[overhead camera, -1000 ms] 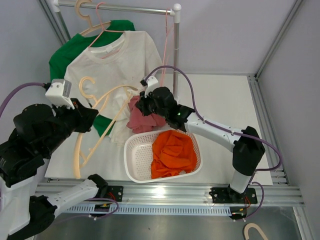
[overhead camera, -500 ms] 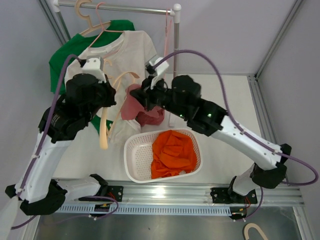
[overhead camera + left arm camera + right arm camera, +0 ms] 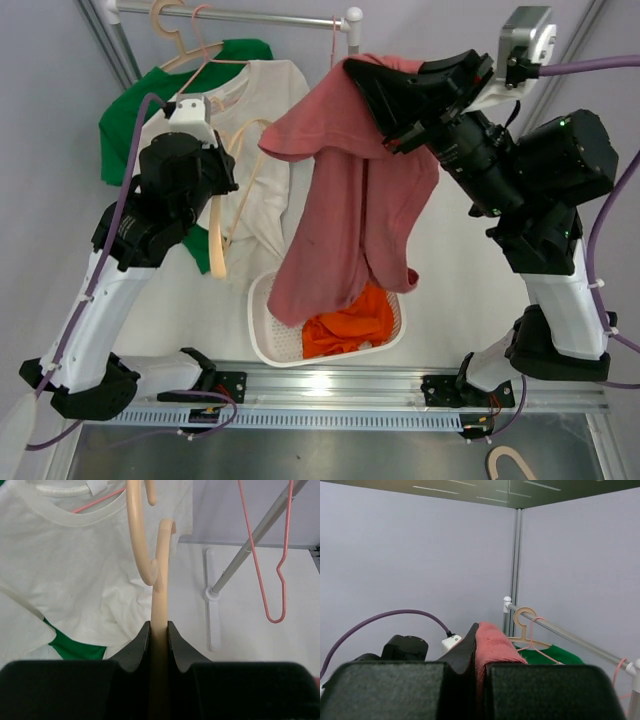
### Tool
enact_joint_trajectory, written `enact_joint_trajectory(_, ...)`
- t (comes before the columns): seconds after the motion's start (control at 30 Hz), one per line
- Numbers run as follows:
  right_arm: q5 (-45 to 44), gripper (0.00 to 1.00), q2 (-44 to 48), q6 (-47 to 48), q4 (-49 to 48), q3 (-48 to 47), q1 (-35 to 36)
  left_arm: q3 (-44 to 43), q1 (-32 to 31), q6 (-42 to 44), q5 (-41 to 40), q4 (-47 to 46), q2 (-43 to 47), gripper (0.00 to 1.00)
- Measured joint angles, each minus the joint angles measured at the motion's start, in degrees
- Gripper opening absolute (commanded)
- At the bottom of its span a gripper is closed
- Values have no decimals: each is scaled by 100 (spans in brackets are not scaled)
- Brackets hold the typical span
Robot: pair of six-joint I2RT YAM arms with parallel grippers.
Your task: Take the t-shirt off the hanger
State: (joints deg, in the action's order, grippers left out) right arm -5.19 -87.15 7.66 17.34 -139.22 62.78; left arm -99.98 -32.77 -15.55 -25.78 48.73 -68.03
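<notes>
The pink t-shirt point(image 3: 350, 200) hangs free of any hanger. Its lowest folds droop over the white basket point(image 3: 268, 345) near the front edge of the table point(image 3: 460, 200), covering the basket's far rim and part of the orange cloth point(image 3: 345, 325) heaped inside. From there the shirt runs up in one long drape to the right gripper point(image 3: 362, 80), held high on the right. That pincer is clamped tight on a bunched fold of pink fabric (its wrist camera shows only that fold; the rest of the shirt is out of its view).

On the left, the left gripper point(image 3: 215, 180) is closed around a shoulder arm of a beige hanger point(image 3: 211, 245) that carries no garment. Where the hanger's upper curve ends is hard to make out against the cloth behind it.

Farther back, a white t-shirt point(image 3: 265, 90) and a green t-shirt point(image 3: 125, 115) hang on the rail point(image 3: 260, 15), the green one mostly hidden behind the white. A bare pink wire hanger point(image 3: 280, 580) dangles at the rail's right end, and in the top view the pink shirt hides most of the rack's post.
</notes>
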Motion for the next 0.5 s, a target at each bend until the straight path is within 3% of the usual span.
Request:
enact_joint_trajectory(0.17,-55,0,568,17,-160,990,2,-271,90,223,74,-157,-378,1)
enact_joint_trajectory(0.5,-356,0,2494,-1368,-925,6426,4,-2277,216,671,463,-273,-1604,1)
